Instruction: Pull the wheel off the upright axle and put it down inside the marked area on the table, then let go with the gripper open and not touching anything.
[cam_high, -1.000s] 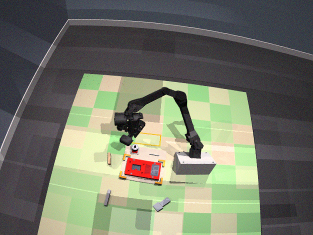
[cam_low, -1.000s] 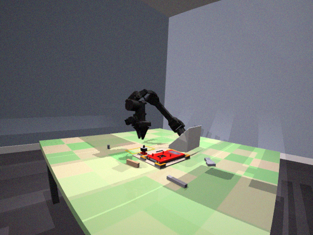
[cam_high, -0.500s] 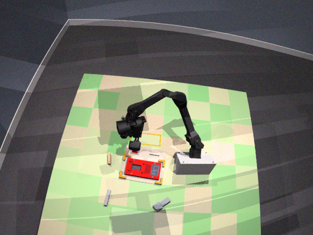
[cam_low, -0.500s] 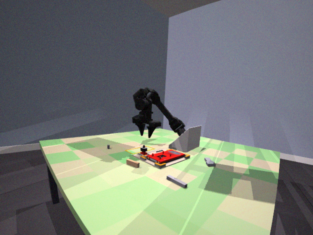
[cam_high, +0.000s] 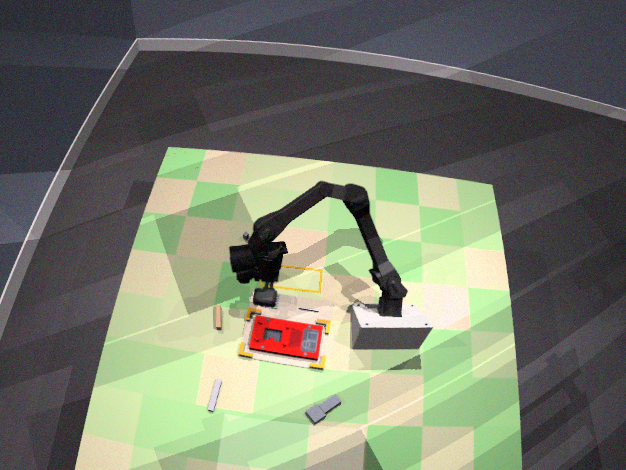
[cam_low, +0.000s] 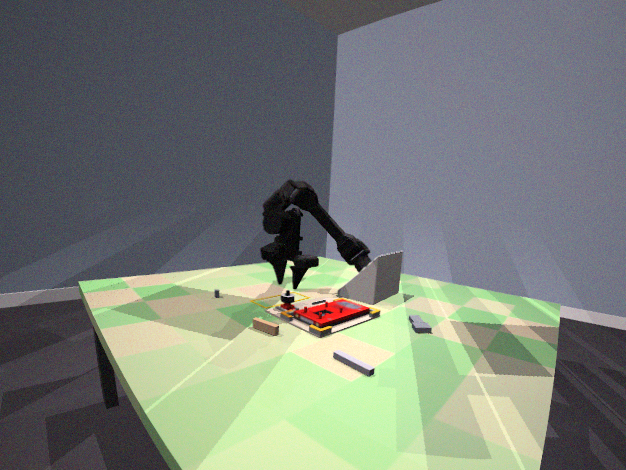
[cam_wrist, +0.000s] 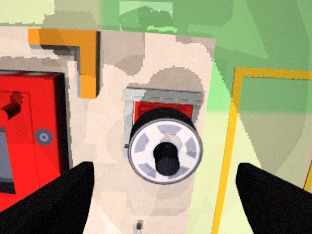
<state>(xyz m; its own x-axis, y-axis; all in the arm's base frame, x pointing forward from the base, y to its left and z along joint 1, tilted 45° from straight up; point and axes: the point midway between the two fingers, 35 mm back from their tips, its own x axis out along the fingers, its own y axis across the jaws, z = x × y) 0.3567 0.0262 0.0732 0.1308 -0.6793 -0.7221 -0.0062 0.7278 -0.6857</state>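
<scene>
The wheel (cam_wrist: 146, 165) (cam_low: 287, 299), black with a pale spoked face, sits on the upright black axle (cam_wrist: 166, 159) over a small red block in a grey holder. In the top view the arm hides the wheel. My gripper (cam_low: 287, 286) (cam_wrist: 167, 172) is open and empty, pointing down, a little above the wheel. In the wrist view the wheel lies between the two fingers and slightly beyond their tips. The marked area, a yellow outline (cam_high: 321, 280) (cam_wrist: 229, 145), lies on the table beside the board, partly hidden by the arm in the top view.
A red plate (cam_high: 295, 349) (cam_low: 333, 314) with pegs lies between orange corner pieces on the pale board. A wooden block (cam_high: 218, 317) (cam_low: 265, 326), a light grey bar (cam_high: 214, 395) (cam_low: 352, 363), a grey stepped piece (cam_high: 317, 413) (cam_low: 419, 324) and a small dark cylinder (cam_high: 245, 235) (cam_low: 216, 293) lie around it.
</scene>
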